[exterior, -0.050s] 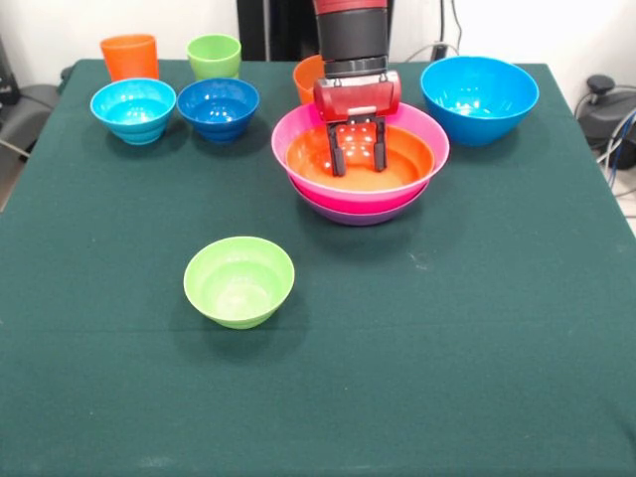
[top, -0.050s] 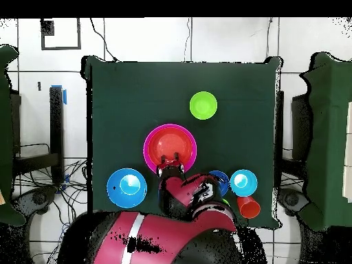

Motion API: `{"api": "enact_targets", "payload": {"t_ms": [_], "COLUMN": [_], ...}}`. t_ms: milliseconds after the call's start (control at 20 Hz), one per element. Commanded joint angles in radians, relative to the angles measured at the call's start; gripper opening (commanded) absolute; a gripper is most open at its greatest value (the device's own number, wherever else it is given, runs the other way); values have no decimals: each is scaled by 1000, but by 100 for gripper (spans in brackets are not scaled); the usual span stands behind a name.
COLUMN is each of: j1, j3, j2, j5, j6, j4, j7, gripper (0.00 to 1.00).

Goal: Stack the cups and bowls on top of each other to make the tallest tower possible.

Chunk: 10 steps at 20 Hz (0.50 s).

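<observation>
The tower is three nested bowls: a wide orange bowl [exterior, -0.050s: 409,159] inside a pink bowl [exterior, -0.050s: 294,127], on a purple bowl [exterior, -0.050s: 358,216]. In the overhead view the tower [top, -0.050s: 157,148] sits near the table's middle. My gripper [exterior, -0.050s: 358,162] [top, -0.050s: 172,163] hangs over the orange bowl's far half, open, fingers pointing down into it with nothing between them. A small lime-green bowl [exterior, -0.050s: 238,281] [top, -0.050s: 203,105] stands alone in front. At the back stand the orange cup [exterior, -0.050s: 129,56] [top, -0.050s: 247,205], the lime-green cup [exterior, -0.050s: 214,55], a light-blue bowl [exterior, -0.050s: 133,109] [top, -0.050s: 243,182] and a dark-blue bowl [exterior, -0.050s: 218,107].
A big blue bowl [exterior, -0.050s: 479,97] [top, -0.050s: 126,186] stands beside the tower at the back right. Another orange cup [exterior, -0.050s: 305,78] is partly hidden behind my gripper. The table [exterior, -0.050s: 447,338] has a dark green cloth; cables and equipment lie beyond its edges.
</observation>
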Motion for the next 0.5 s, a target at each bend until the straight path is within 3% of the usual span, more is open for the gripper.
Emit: {"api": "enact_targets", "payload": {"t_ms": [50,500], "j1": [24,48], "j3": [102,72], "j2": [300,312], "j5": [100,114], "j6": [106,82], "j4": [-358,-361], "j7": [11,32], "gripper": [100,100]}}
